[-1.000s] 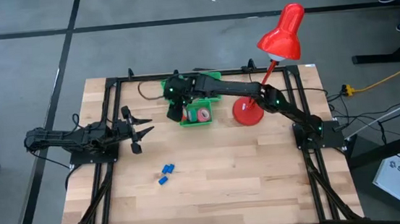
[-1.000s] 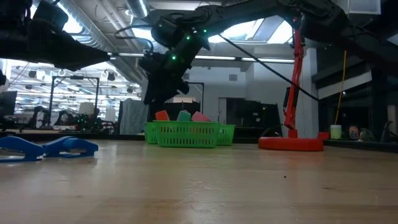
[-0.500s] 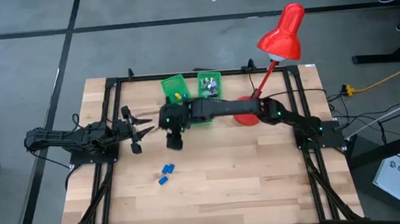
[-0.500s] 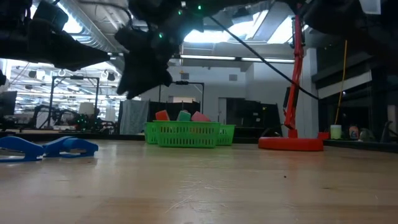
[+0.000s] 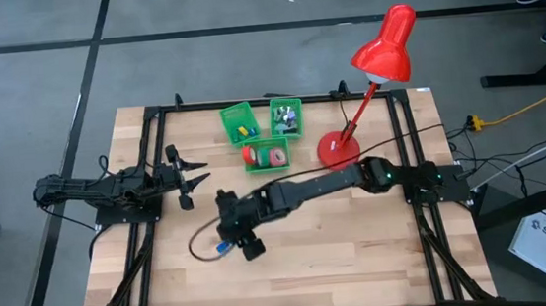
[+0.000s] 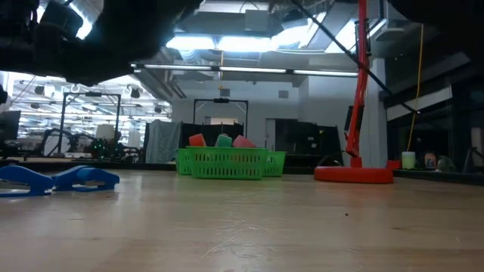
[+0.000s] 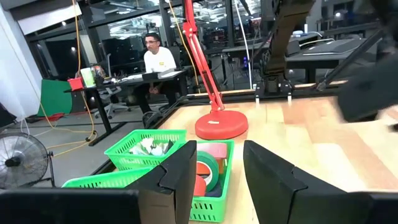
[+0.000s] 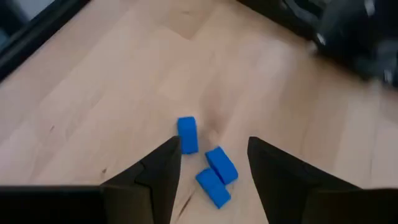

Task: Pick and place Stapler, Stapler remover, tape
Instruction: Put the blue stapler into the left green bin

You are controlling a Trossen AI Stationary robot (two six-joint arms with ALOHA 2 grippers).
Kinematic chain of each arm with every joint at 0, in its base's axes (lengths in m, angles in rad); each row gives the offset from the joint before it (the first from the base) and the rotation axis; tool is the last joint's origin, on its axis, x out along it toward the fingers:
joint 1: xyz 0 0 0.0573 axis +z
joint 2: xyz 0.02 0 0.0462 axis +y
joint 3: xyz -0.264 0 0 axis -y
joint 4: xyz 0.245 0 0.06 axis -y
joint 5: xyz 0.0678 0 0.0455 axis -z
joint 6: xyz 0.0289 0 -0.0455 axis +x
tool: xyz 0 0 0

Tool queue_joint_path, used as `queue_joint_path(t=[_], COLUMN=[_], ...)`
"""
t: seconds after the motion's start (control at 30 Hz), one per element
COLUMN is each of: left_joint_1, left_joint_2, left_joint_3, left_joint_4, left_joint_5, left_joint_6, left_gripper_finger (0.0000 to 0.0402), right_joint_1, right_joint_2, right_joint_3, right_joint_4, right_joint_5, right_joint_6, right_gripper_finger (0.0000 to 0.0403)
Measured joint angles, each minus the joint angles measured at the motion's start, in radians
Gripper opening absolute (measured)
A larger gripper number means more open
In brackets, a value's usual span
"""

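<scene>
Three small blue blocky staplers [image 8: 187, 134] lie on the wooden table near its middle left; the high view shows them as a blue patch [image 5: 224, 244]. My right gripper [image 8: 213, 142] hovers open just above them, slanting down, its fingers to either side and touching nothing; in the high view it [image 5: 247, 246] is right beside them. Red and pink tape rolls [image 5: 275, 157] sit in a green basket [image 5: 266, 168] at the far middle. Pale stapler removers [image 5: 288, 118] fill another basket. My left gripper [image 5: 188, 183] waits open at the table's left.
A third green basket [image 5: 241, 124] with yellow, green and blue pieces stands just left of the remover basket. A red desk lamp [image 5: 337, 152] stands right of the baskets. A dark cable loop [image 5: 202, 250] lies by the blue staplers. Bare wood [image 5: 361, 254] spreads near and right.
My right gripper has swung from above the tape basket toward the table's near edge and a little left, rolling as it went, and now hangs over the blue staplers. Its fingers show the same gap. Baskets and staplers have stayed where they were.
</scene>
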Motion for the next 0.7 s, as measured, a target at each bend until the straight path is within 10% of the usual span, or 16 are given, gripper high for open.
queue_joint_path(t=[0.7], left_joint_1=[0.0], left_joint_2=[0.0], left_joint_3=[0.0], left_joint_4=[0.0], left_joint_5=[0.0], left_joint_6=[0.0], left_gripper_finger=[0.0127], right_joint_1=[-0.039], right_joint_2=[0.116], right_joint_3=[0.001], right_joint_4=[0.007], right_joint_5=[-0.093], right_joint_6=[-0.181], right_gripper_finger=[0.0191])
